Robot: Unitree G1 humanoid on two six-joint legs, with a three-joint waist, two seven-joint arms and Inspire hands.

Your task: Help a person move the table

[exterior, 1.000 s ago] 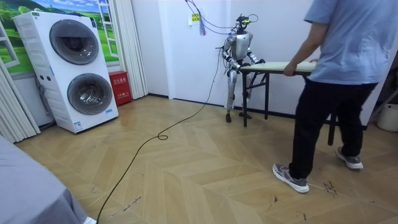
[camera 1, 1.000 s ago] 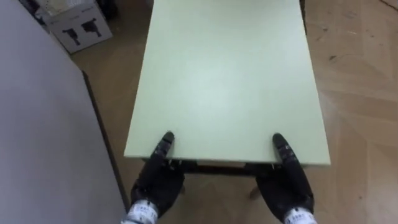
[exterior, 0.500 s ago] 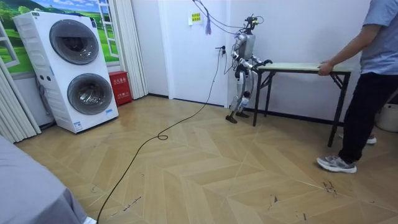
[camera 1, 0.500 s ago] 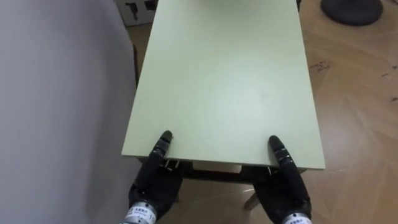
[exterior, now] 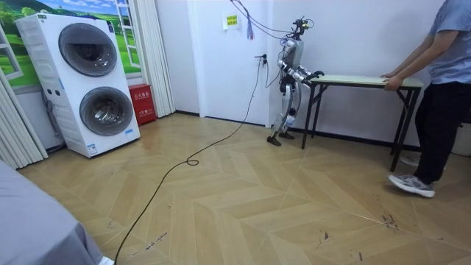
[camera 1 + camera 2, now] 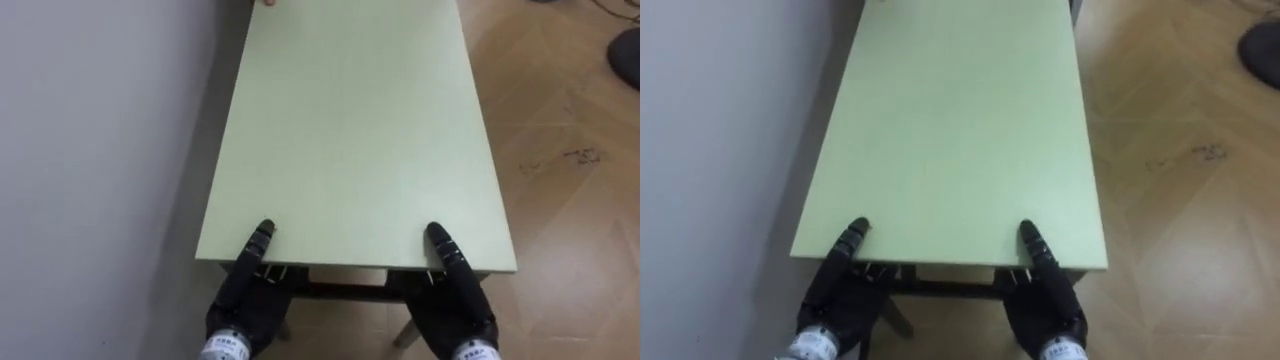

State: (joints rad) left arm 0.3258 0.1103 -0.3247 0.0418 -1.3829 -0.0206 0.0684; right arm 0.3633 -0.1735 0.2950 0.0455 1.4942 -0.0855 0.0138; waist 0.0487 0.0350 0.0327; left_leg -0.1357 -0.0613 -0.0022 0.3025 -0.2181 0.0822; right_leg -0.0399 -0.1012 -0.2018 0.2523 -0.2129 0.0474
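Left eye view | left hand (image 6: 245,295), right hand (image 6: 460,300) grip table (image 6: 350,130) edge | wall (image 6: 90,150) alongside

Pale green table (image 6: 350,130) over parquet floor (image 6: 565,150).

You have two: the left robot hand (image 6: 248,292) and the right robot hand (image 6: 457,292), both at one green surface (image 6: 350,140). One person (image 5: 441,96) stands beyond them. Well apart from either: two stacked washing machines (image 5: 87,50) (image 5: 107,110), one red box (image 5: 142,103).
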